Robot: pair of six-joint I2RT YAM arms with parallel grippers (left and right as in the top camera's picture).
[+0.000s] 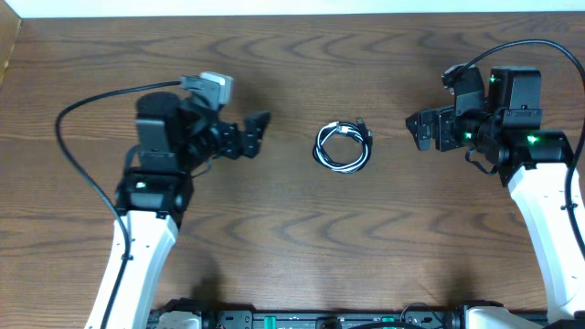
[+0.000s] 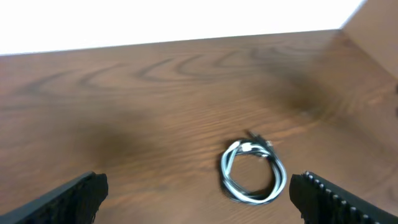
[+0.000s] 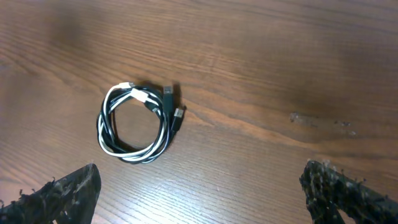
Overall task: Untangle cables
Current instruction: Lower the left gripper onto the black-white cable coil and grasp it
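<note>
Cables, black and white wound into one round coil, lie mid-desk between the arms, at 3 o'clock from the left pincer and 9 o'clock from the right pincer, which looks slightly nearer. Both pincers gape wide, holding nothing.

Prob. robot lab, plain wood-grain table, left arm, right arm

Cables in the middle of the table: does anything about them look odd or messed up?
Only that the black and white cables are wound together into one small coil, plug ends bunched on one side. Nothing looks damaged, and the coil lies flat on the table.
</note>
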